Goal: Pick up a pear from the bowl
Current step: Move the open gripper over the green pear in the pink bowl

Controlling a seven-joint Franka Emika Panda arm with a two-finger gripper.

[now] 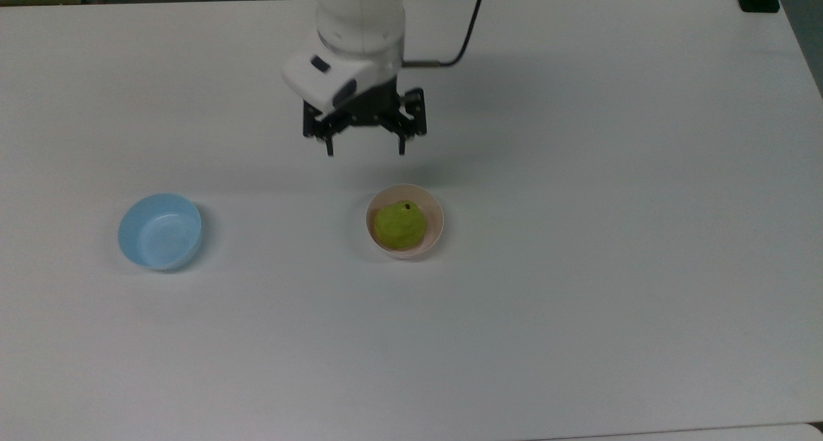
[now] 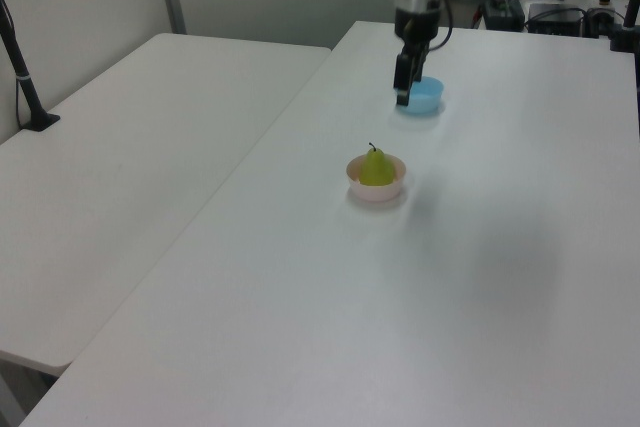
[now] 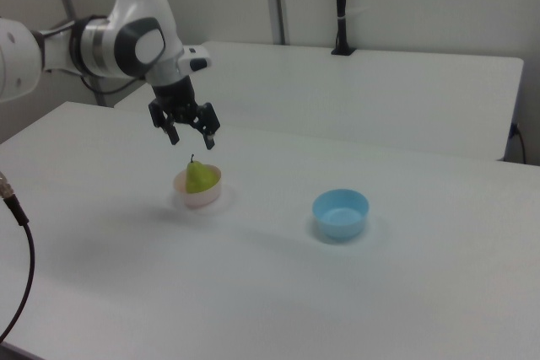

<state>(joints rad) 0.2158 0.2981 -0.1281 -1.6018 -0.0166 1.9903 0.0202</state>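
White table (image 1: 578,171) stretched under me as my gripper (image 1: 365,152) hung with jaws spread wide and empty, above and just short of the pink bowl (image 1: 436,217). My target, the pear (image 1: 399,226), sat upright inside it, the blue bowl (image 1: 159,231) well apart.

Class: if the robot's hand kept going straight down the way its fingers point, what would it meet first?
Probably bare white table, just short of the pale pink plastic bowl; the open black hand hangs near its rim, so depth is uncertain.
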